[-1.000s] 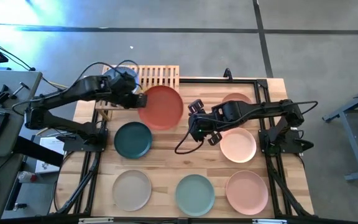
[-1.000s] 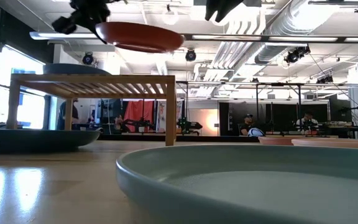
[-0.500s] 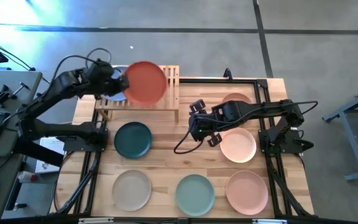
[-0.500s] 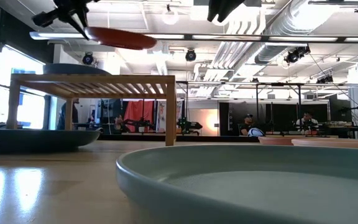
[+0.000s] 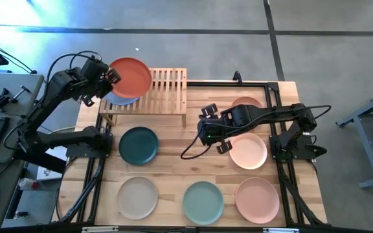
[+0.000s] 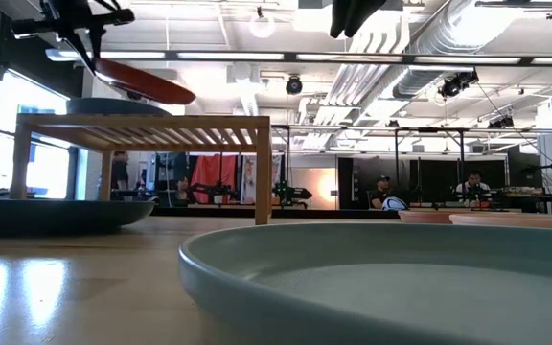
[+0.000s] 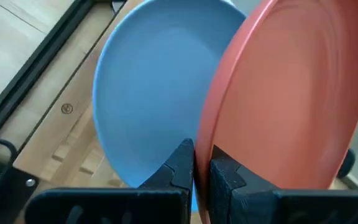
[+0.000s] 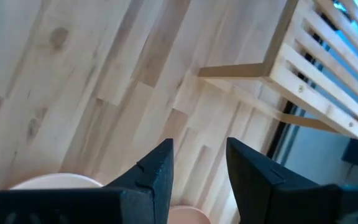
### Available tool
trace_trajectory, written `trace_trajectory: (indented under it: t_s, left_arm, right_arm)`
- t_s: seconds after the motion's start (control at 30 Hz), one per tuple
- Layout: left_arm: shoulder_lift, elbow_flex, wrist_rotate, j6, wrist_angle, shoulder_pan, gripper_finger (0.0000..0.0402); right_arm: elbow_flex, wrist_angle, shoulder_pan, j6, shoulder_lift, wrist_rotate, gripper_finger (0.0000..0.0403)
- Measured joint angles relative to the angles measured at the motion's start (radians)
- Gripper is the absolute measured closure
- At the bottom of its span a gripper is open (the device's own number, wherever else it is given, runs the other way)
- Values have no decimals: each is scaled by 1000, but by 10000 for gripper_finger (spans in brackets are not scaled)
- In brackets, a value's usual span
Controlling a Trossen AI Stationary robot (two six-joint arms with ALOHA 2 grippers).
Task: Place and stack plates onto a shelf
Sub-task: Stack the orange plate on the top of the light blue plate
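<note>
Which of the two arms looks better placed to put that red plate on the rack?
The left: its claw already grips the red plate over the blue plate on the rack; the right claw hangs empty.

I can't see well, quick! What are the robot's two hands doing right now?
Left gripper: shut on the terracotta red plate, tilted above the blue plate on the shelf.
Right gripper: open, holding nothing.

Terracotta red plate [image 5: 130, 76] over a blue plate [image 7: 151, 99] on a pale slatted wooden shelf [image 5: 164, 89]. Dark teal [image 5: 138, 145], beige [image 5: 137, 197], sage green [image 5: 203, 202] and peach-pink [image 5: 248, 151] plates on light wood table [image 5: 173, 155].
</note>
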Motion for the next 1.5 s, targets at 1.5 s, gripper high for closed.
trace_trajectory:
  t_s: [1.5]
  left_arm:
    - [73, 0, 15, 107, -99, 154, 386]
  right_arm:
    - [0, -3, -1, 8, 1, -45, 279]
